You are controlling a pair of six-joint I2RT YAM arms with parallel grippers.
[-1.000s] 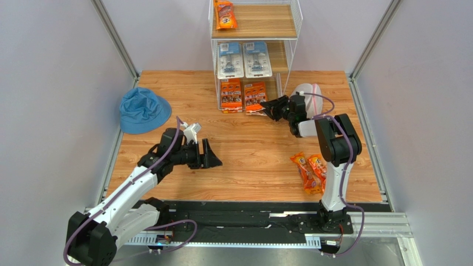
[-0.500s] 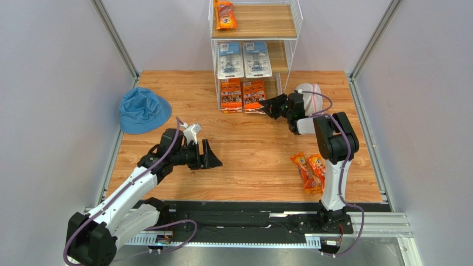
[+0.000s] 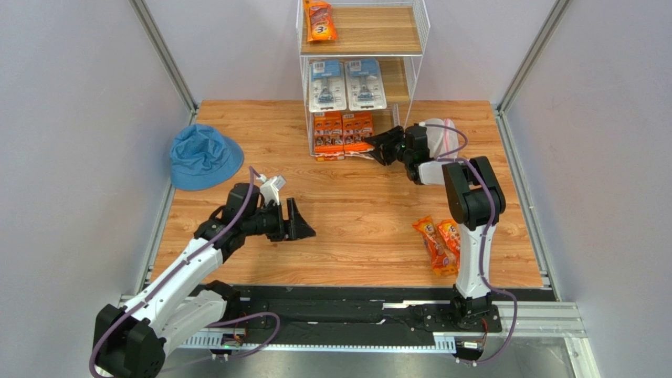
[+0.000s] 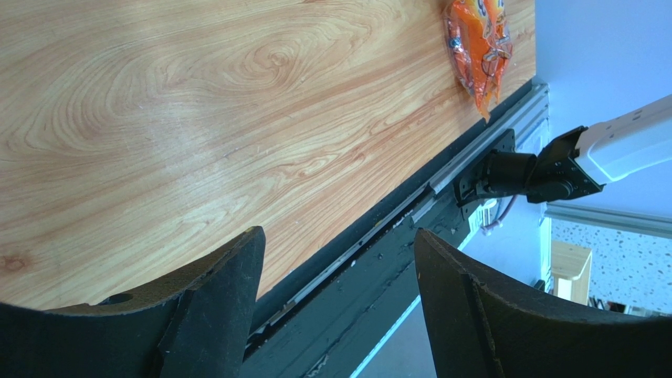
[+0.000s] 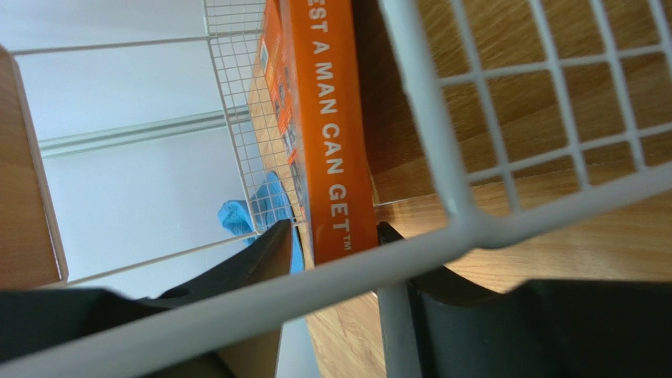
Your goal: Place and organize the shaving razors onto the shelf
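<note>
The shelf (image 3: 410,55) stands at the back middle. An orange bag (image 3: 319,20) lies on its top board and two blister cards (image 3: 347,84) on the middle board. An orange multi-pack (image 3: 328,135) sits on the bottom board. My right gripper (image 3: 378,147) is opening around a second orange multi-pack (image 3: 359,131) that stands on edge inside the bottom level, beside the first. In the right wrist view the pack (image 5: 327,142) sits between the fingers of my right gripper (image 5: 335,228), behind the shelf wire (image 5: 442,236). Two orange bags (image 3: 439,244) lie on the table. My left gripper (image 3: 297,220) is open and empty.
A blue bucket hat (image 3: 203,156) lies at the far left. A white mesh bag (image 3: 439,128) lies behind my right wrist. In the left wrist view, the orange bags (image 4: 477,47) and the table's front rail (image 4: 442,189) show beyond the open fingers (image 4: 213,307).
My right gripper has moved left and forward, sliding the orange multi-pack further into the bottom level, up beside the first pack. The left arm has not moved.
</note>
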